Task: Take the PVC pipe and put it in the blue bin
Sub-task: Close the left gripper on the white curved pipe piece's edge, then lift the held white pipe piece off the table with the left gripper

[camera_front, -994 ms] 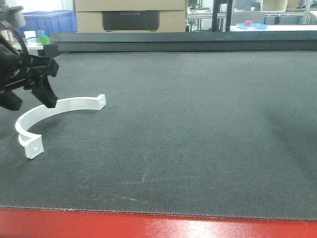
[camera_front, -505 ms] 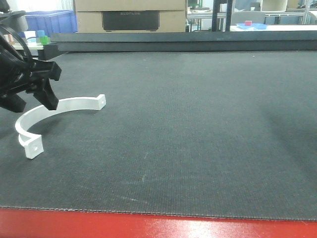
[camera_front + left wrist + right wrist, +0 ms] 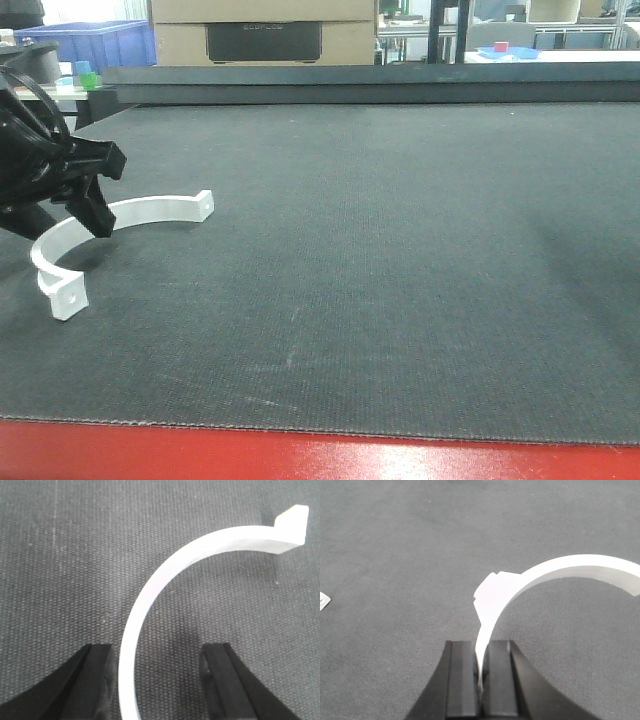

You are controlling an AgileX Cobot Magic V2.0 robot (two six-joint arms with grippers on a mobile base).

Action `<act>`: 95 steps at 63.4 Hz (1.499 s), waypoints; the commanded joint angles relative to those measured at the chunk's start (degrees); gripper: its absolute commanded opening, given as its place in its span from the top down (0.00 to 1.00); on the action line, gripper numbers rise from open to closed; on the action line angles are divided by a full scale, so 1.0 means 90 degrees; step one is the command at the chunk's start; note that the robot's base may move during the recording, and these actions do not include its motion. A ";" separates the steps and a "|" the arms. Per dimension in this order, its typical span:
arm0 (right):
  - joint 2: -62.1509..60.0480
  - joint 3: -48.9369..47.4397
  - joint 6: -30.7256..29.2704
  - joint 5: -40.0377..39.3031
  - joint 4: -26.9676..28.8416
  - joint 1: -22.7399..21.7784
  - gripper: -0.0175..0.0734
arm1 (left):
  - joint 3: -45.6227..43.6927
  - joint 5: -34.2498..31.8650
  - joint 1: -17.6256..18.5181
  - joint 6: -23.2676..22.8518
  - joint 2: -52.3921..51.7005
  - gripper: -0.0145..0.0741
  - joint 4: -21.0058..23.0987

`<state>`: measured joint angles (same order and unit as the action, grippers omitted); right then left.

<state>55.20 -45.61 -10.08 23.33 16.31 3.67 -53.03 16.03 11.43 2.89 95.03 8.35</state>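
Observation:
A white curved PVC pipe piece (image 3: 150,208) lies on the dark mat at the left. My left gripper (image 3: 60,215) is down over its middle, open. In the left wrist view the arc (image 3: 150,595) runs between the two black fingers (image 3: 95,680), close to the left one, and my left gripper (image 3: 160,680) does not squeeze it. My right gripper (image 3: 481,647) is shut on the end of another white curved PVC piece (image 3: 560,567), held above the mat; it is outside the front view. The blue bin (image 3: 95,42) stands far back at the left.
The dark woven mat (image 3: 400,250) covers the table, with a red edge (image 3: 320,455) along the front. A cardboard box (image 3: 265,30) and a blue tray (image 3: 505,52) sit behind the table. A white curved pipe piece lies on the mat.
My left gripper has sunk a little lower onto the white arc and stayed open. The pipe piece on the mat has not moved.

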 commanded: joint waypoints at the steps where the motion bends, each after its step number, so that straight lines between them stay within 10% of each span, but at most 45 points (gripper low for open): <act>1: -0.0052 -0.0065 -0.0060 -0.0200 0.0005 -0.0002 0.99 | -0.0047 -0.0174 -0.0023 -0.0009 -0.0001 0.52 -0.0007; 18: -0.0052 -0.0065 -0.0060 -0.0282 0.0005 -0.0002 0.99 | -0.0047 -0.0208 -0.0023 -0.0009 0.0009 0.71 -0.0182; 49: -0.0052 -0.0065 -0.0060 -0.0448 0.0005 -0.0002 0.99 | -0.0047 0.0081 -0.0023 -0.0009 0.0268 0.55 -0.0279; 71: -0.0052 -0.0065 -0.0060 -0.0477 0.0005 -0.0002 0.99 | -0.0047 0.0131 -0.0023 -0.0009 0.0268 0.96 -0.0310; 95: -0.0052 -0.0065 -0.0060 -0.0477 0.0018 -0.0002 0.99 | -0.0047 0.0147 -0.0023 -0.0009 0.0021 0.96 -0.0342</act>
<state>55.20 -45.61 -10.08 20.64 16.31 3.67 -53.35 17.16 11.33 2.98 96.84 5.36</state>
